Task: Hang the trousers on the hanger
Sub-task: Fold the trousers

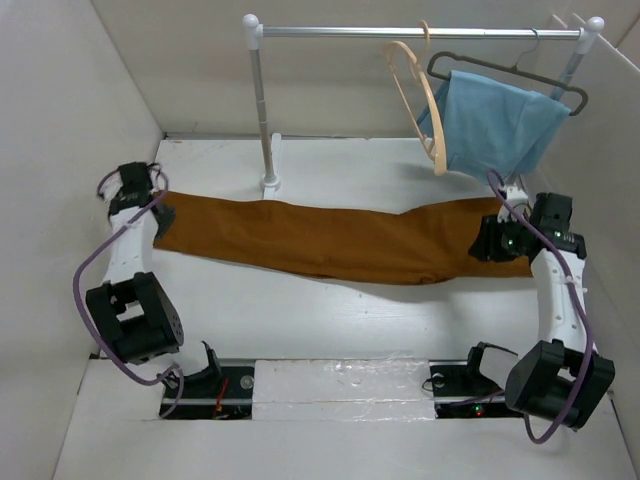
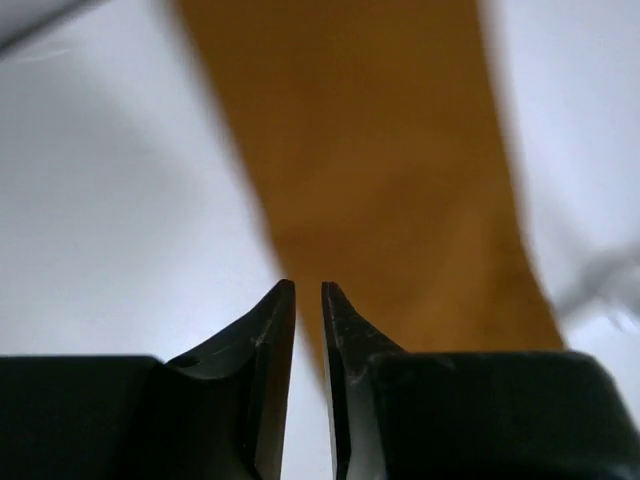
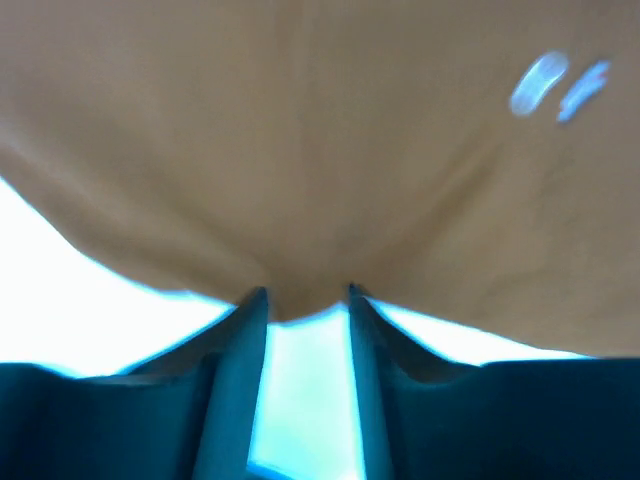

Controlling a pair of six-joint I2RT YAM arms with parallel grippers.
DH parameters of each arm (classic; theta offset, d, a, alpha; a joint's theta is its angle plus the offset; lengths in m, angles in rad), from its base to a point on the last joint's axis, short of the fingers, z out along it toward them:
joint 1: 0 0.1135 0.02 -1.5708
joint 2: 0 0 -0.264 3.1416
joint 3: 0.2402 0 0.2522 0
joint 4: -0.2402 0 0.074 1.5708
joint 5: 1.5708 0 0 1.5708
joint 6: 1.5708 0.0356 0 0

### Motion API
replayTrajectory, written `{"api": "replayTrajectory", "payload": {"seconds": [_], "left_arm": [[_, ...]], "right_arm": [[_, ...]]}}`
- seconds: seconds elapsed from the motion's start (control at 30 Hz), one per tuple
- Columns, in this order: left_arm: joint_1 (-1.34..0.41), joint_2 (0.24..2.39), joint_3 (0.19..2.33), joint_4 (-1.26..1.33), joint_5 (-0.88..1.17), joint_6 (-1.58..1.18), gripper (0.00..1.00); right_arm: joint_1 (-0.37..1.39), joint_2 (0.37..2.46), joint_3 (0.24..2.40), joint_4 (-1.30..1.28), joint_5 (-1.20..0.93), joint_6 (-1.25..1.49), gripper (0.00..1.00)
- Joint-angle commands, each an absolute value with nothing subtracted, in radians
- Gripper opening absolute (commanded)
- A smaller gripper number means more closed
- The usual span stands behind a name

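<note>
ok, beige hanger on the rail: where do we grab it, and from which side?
Probably the lower end of the hanger, coming from the left. It hangs from the rail by its hook, turned nearly edge-on, so the thin wooden frame there would fit between the jaws. The blue cloth crowds its right side; the left looks open.

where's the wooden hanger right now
In the top external view, the hanger hangs on the rail at upper right, just left of the dark grey hanger holding the light blue cloth, beyond the trousers' right end.
</note>
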State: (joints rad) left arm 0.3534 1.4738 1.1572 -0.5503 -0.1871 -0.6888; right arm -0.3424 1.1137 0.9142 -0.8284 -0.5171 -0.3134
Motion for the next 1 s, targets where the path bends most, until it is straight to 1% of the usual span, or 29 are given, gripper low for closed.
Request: {"api": "replayTrajectory", "payload": {"seconds": [0.0,0.03,0.07,0.13,0.17,0.23,0.27,0.3,0.37,0.4,0.43,0.47,0.53,0.57,0.63,0.67,0.77,0.83,0.93,0.97], "left_arm": [[0.126,1.436,1.256,-0.47,-0.029,-0.64,0.14],[0.013,1.433,1.243,-0.377,-0.022,-0.603,0.25],[-0.032,1.434,1.236,-0.324,-0.005,-0.589,0.31],[-0.113,1.459,1.238,-0.257,0.058,-0.587,0.4],[-0.124,1.492,1.235,-0.223,0.137,-0.577,0.41],[-0.133,1.523,1.22,-0.148,0.19,-0.577,0.41],[-0.133,1.563,1.215,-0.126,0.213,-0.569,0.39],[-0.133,1.589,1.218,-0.121,0.195,-0.569,0.36],[-0.121,1.667,1.246,-0.166,0.11,-0.568,0.34],[-0.111,1.69,1.246,-0.167,0.083,-0.569,0.33],[-0.092,1.704,1.23,-0.164,0.066,-0.577,0.33],[-0.069,1.735,1.218,-0.164,0.064,-0.589,0.33],[0.014,1.753,1.145,-0.143,0.06,-0.675,0.32],[0.041,1.758,1.108,-0.126,0.07,-0.704,0.33],[0.124,1.755,1.005,-0.097,0.086,-0.785,0.33],[0.153,1.743,0.968,-0.094,0.112,-0.801,0.32],[0.251,1.669,0.833,-0.054,0.144,-0.857,0.33],[0.267,1.62,0.779,-0.013,0.163,-0.876,0.34],[0.252,1.54,0.843,-0.034,0.182,-0.856,0.35],[0.197,1.502,0.909,-0.053,0.202,-0.82,0.34]], "right_arm": [[-0.321,1.103,1.054,-0.862,-0.477,-0.347,0.46],[-0.321,1.107,1.051,-0.856,-0.474,-0.344,0.54],[-0.321,1.111,1.04,-0.853,-0.489,-0.338,0.64],[-0.354,1.111,1.006,-0.835,-0.547,-0.324,0.68],[-0.366,1.105,0.98,-0.821,-0.563,-0.31,0.69],[-0.391,1.063,0.968,-0.74,-0.555,-0.278,0.69],[-0.391,1.055,0.951,-0.7,-0.54,-0.24,0.67],[-0.391,1.054,0.936,-0.652,-0.528,-0.215,0.65],[-0.4,1.077,0.896,-0.507,-0.512,-0.157,0.6],[-0.4,1.095,0.849,-0.455,-0.511,-0.14,0.56],[-0.409,1.144,0.821,-0.34,-0.509,-0.13,0.51],[-0.41,1.178,0.795,-0.289,-0.505,-0.118,0.42],[-0.445,1.265,0.755,-0.236,-0.483,-0.12,0.4],[-0.455,1.358,0.743,-0.221,-0.485,-0.121,0.36],[-0.477,1.419,0.704,-0.216,-0.457,-0.12,0.31],[-0.517,1.431,0.681,-0.213,-0.457,-0.117,0.25],[-0.584,1.372,0.6,-0.193,-0.468,-0.118,0.23],[-0.611,1.295,0.601,-0.219,-0.506,-0.127,0.24],[-0.611,1.21,0.675,-0.245,-0.595,-0.126,0.39],[-0.611,1.174,0.774,-0.303,-0.582,-0.13,0.63]]}}
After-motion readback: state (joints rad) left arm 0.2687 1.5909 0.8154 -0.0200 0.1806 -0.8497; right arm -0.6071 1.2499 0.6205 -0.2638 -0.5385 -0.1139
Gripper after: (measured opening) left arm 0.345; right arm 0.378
